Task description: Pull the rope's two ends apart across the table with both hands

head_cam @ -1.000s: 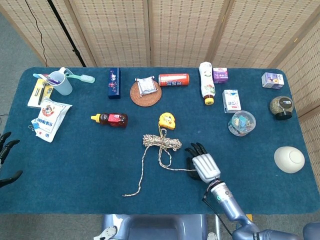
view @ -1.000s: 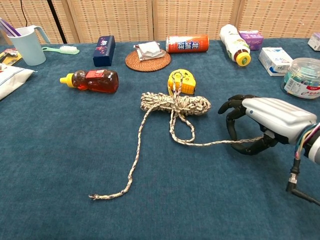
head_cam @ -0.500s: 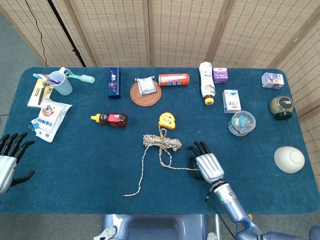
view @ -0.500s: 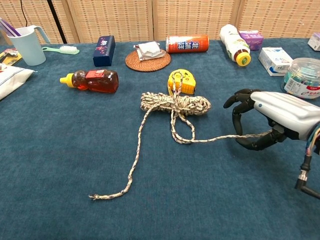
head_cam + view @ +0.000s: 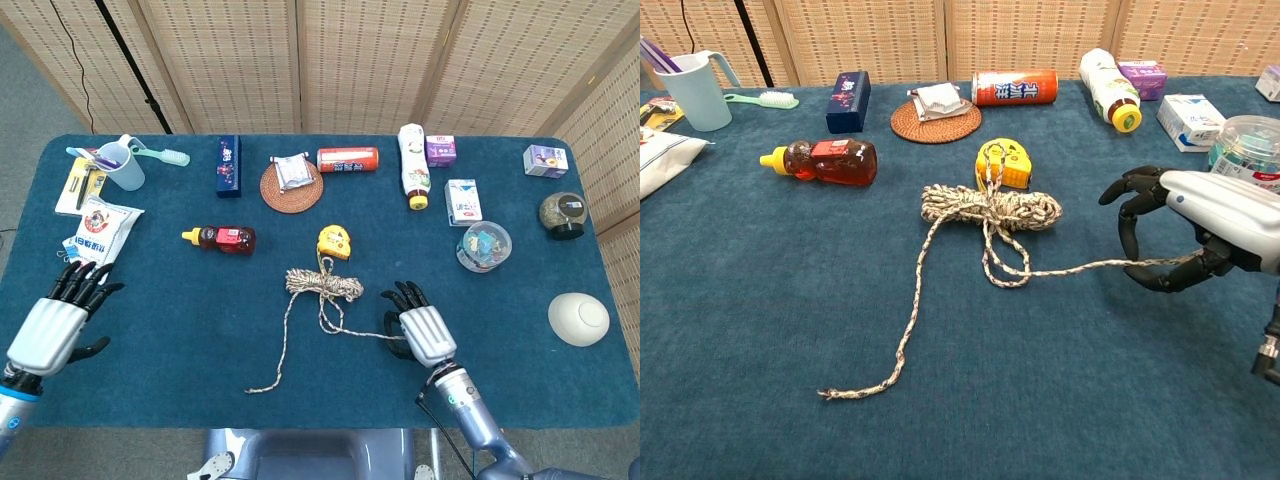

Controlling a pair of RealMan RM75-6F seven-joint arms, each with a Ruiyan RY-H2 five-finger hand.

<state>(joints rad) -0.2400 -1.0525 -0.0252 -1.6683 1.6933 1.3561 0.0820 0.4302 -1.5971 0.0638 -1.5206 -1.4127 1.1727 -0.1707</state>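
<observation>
At the near edge of the blue table (image 5: pixel 200 390), the rope's free left end (image 5: pixel 830 393) lies untouched, while the right hand (image 5: pixel 1200 225) grasps the other end, its strand running slack and just off the cloth back to the coiled rope (image 5: pixel 990 208) at mid-table. The left hand (image 5: pixel 62 318), fingers spread and holding nothing, hovers near the left edge, well apart from the loose end. The pull looks half begun; the next move likely calls for the left hand to reach rightward and pinch that end. Bare cloth lies open on both sides in front; farther back, the yellow tape measure (image 5: pixel 1001 162) touches the coil, and a syrup bottle (image 5: pixel 825 161) lies near.
</observation>
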